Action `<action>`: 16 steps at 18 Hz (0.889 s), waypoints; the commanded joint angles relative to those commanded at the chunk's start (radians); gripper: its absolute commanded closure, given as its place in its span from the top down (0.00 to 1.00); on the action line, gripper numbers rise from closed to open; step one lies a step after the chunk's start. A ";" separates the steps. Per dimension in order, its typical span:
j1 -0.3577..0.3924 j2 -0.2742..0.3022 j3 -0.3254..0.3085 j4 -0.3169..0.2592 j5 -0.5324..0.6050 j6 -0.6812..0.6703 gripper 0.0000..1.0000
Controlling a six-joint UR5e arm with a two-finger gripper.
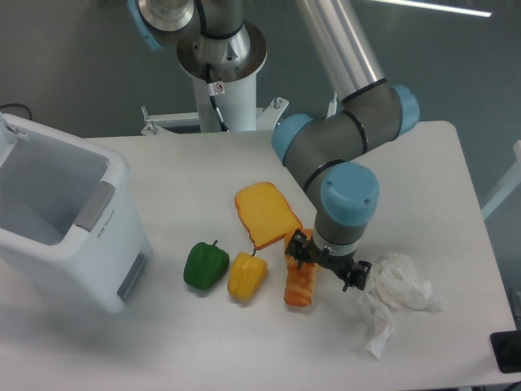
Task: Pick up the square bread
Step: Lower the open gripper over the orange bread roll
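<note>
Left of and behind your gripper (326,267), the square bread (266,213) lay flat near the table's (203,171) middle, its corner touching the twisted loaf (299,281). Your gripper hung over that loaf, fingers apart and empty, so the toast sat a short reach up-left.

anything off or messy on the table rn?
Crumpled white tissue lies loose at the right, the only non-food clutter. Gripper sits over the twisted loaf, not the square bread. Nothing looks spilled or damaged.
</note>
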 joint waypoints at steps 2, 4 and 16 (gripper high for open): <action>-0.002 0.002 -0.002 -0.002 -0.001 -0.012 1.00; -0.006 -0.002 -0.002 -0.002 -0.003 -0.034 1.00; -0.025 -0.023 -0.026 0.008 0.011 -0.055 1.00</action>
